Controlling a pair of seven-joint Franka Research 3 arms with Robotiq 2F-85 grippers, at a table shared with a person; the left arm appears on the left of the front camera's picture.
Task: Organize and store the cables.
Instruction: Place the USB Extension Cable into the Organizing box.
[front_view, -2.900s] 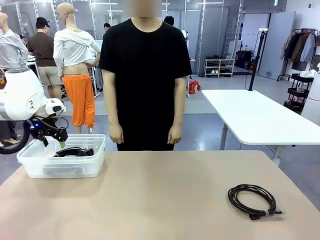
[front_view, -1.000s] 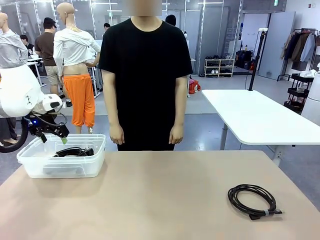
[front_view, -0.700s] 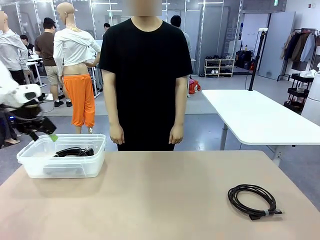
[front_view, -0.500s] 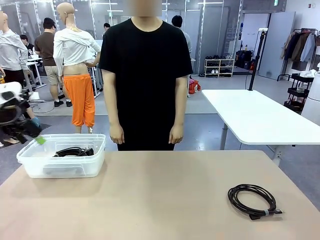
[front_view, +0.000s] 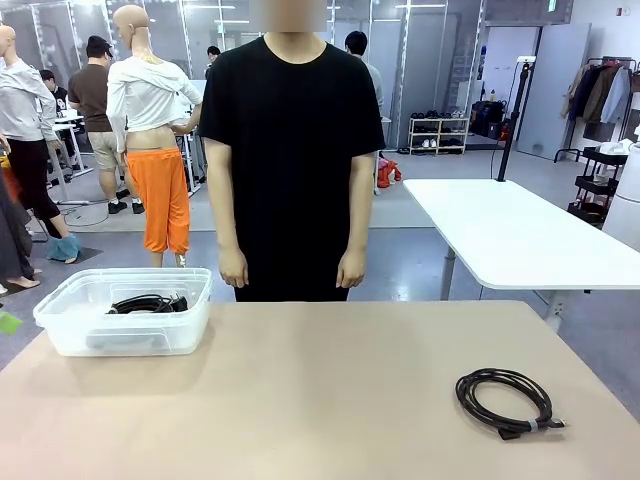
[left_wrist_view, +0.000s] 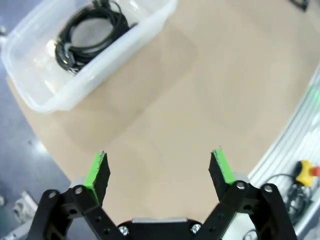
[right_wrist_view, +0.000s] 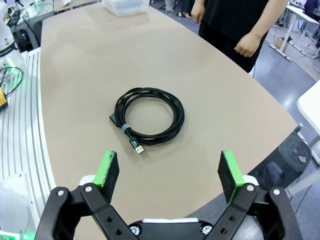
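Observation:
One black cable (front_view: 531, 425), coiled flat with a pale tie band, lies on the table's right front. In the right wrist view this cable (right_wrist_view: 124, 128) lies ahead of my open right gripper (right_wrist_view: 170, 172), which hovers above and apart from it. A clear plastic bin (front_view: 125, 335) stands at the far left with coiled black cable (front_view: 148, 302) inside. My left gripper (left_wrist_view: 159, 170) is open and holds nothing; it hangs over the table's left edge, with the bin (left_wrist_view: 105, 62) and its cable (left_wrist_view: 85, 35) ahead. One green fingertip (front_view: 8, 322) shows at the picture's left edge.
A person (front_view: 290, 150) in a black shirt stands at the far side with both hands hanging down; one hand (right_wrist_view: 245, 47) is near the table's edge. A white table (front_view: 510, 235) stands behind at the right. The tan tabletop (front_view: 320, 390) is bare in the middle.
My left arm has pulled away from above the bin toward the left and up, nearly leaving the front view. The cables and the person have not moved.

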